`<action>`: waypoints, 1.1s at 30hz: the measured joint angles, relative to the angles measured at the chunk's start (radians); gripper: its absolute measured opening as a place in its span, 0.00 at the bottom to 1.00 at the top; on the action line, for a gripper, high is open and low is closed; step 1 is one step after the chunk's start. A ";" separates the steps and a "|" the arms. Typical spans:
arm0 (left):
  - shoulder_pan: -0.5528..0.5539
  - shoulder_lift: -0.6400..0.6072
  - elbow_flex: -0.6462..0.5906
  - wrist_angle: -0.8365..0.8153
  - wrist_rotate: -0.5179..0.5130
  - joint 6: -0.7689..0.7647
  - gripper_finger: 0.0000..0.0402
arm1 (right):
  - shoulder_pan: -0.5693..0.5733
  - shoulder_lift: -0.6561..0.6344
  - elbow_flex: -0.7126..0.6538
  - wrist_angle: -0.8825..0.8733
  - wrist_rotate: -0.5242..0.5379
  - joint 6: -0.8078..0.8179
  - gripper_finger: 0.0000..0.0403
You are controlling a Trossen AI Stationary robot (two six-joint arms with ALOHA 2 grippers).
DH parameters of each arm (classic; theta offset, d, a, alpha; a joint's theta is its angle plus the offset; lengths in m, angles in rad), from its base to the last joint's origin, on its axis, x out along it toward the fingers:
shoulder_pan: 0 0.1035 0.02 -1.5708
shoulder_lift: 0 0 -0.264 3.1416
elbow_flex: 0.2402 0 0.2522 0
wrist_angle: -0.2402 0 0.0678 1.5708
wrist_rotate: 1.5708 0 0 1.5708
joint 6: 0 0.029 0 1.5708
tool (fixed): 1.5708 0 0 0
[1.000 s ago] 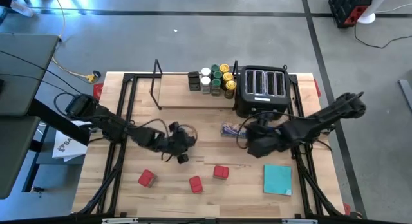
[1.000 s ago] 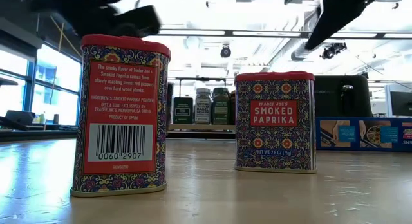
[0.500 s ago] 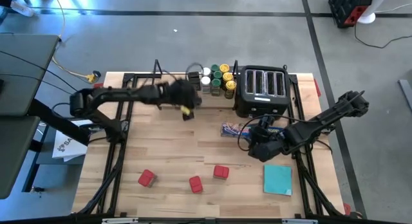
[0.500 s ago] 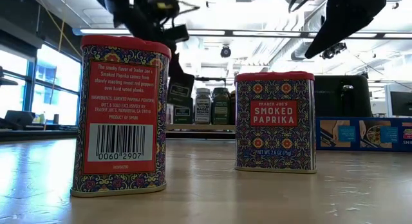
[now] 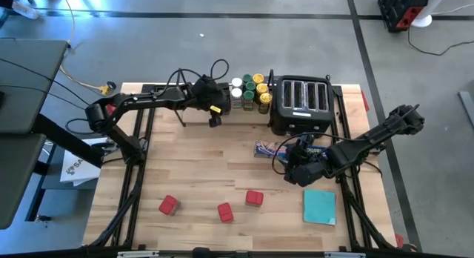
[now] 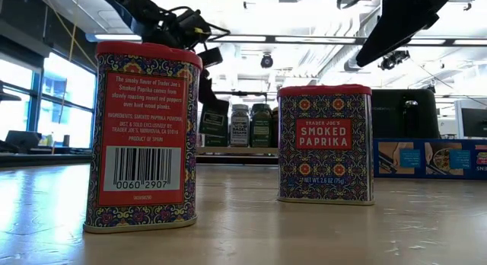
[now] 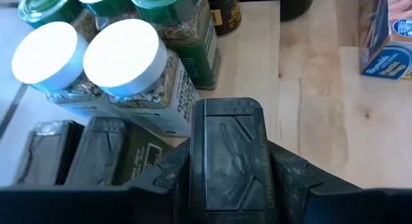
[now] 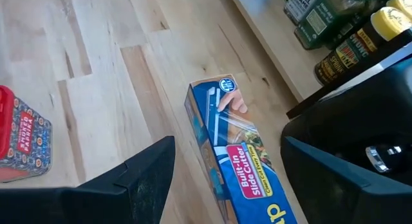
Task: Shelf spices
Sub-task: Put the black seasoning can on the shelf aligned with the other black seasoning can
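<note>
Clock directions per the high view, 12 o'clock = far edge of table.

Left gripper (image 5: 212, 110) at the shelf (image 5: 237, 117), over the 9 o'clock end of the spice cluster (image 5: 248, 91). In the left wrist view, sits directly above a row of dark tins (image 7: 96, 153), white-lidded jars (image 7: 122, 53) just beyond. Stands about a third open; cannot tell whether it has hold of a tin – own body hides the contact.

Right gripper (image 5: 296, 169) low over the table at 6 o'clock of the toaster (image 5: 304, 102), fingers (image 8: 148, 179) spread wide, nothing between them; blue wrap box (image 8: 238, 159) lying just ahead.

Left to shelve: three red tins (image 5: 224, 211) upright on the table near the 6 o'clock edge, well apart from the shelf.

Key relation – nearest red tin (image 5: 254, 198) lies at about 8 o'clock of the right gripper, near; from the left gripper all three lie toward 6 o'clock, across the full table depth. Judgement: right arm nearer for the pick, left arm nearer to the shelf.
</note>
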 joint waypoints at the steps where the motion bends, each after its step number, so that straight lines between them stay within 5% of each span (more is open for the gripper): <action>1: 0.001 0.000 0.000 0.002 0.000 0.012 0.36 | 0.000 0.000 0.000 0.002 -0.006 0.000 0.69; 12: 0.025 -0.002 0.000 0.007 -0.015 0.052 0.53 | 0.000 0.000 0.001 0.010 -0.019 0.000 0.69; 19: -0.013 -0.074 0.000 -0.001 -0.116 0.073 0.54 | 0.000 0.000 0.001 0.013 -0.019 -0.003 0.69; 25: -0.088 -0.114 0.001 -0.031 -0.114 0.022 0.45 | 0.000 0.000 0.001 0.021 -0.019 -0.007 0.69; 33: -0.144 -0.022 -0.001 -0.094 -0.123 -0.041 0.19 | 0.000 0.001 0.001 0.047 -0.019 -0.026 0.69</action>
